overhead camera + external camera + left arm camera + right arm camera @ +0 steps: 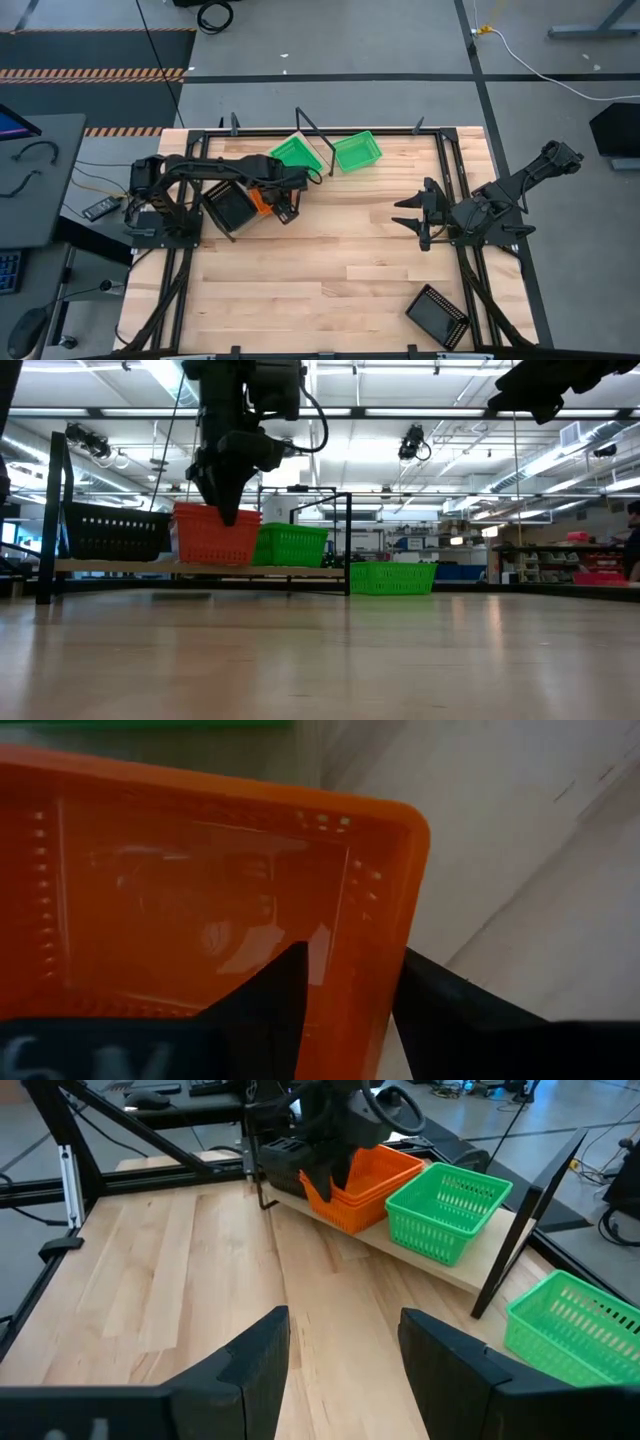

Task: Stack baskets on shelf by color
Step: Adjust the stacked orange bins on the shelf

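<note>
Left gripper (350,960) down over the shelf (300,570), open around the orange basket's wall. One finger inside the basket, the other outside, with the short end wall loose between them near a corner. Partly closed, wider than that thin wall needs.

Orange basket on the shelf board, between the black basket (115,532) on one side and the green basket (445,1210) on the other, close to both. From the right wrist view, looks nested in a second orange one beneath, judging by the doubled rim. From table height, cannot tell whether seated flat or just clear of what lies under it.

Key relation: basket directly below the left fingers, long axis running away from that end wall towards the back of the shelf. Any lift or release therefore straight up and down, with little room sideways before bumping a neighbour.

Right gripper (343,1350) well apart, out over the bare table (330,290), fingers part open and holding nothing, pointed towards the shelf.

Loose green basket (357,150) on the table just past the shelf's end. Loose black basket (438,316) far off at the front right corner, much nearer the right arm than the left. Probably best left to that arm.
</note>
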### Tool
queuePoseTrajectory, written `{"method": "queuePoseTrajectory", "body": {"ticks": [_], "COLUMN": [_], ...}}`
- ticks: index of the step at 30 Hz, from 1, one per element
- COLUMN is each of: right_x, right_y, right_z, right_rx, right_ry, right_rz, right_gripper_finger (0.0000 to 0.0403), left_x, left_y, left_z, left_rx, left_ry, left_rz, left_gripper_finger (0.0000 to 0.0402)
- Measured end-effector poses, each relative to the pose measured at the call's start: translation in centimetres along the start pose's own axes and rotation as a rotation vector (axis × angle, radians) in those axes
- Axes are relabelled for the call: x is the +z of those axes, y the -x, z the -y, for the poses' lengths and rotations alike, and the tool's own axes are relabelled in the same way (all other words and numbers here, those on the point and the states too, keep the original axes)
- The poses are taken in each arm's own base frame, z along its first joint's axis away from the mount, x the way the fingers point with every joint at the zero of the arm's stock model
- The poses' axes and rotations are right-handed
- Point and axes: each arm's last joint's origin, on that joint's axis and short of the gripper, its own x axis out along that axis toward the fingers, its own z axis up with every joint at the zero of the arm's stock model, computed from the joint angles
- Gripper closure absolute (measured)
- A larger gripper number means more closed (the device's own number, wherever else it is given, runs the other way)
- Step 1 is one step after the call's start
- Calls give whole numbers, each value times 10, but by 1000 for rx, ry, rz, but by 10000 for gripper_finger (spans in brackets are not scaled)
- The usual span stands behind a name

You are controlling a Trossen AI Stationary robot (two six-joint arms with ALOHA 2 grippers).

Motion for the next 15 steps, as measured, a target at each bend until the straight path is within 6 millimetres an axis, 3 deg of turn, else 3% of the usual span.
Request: {"method": "queuePoseTrajectory", "body": {"ticks": [15], "right_x": [0], "right_y": [0], "right_z": [0], "right_rx": [5], "right_ry": [-1], "right_rz": [-2], "right_gripper_finger": [209], "left_x": [8], "left_y": [-1], "left_z": [-10], "left_rx": [-23], "left_ry": [161], "left_rz": [12], "left_gripper_finger": [260]}}
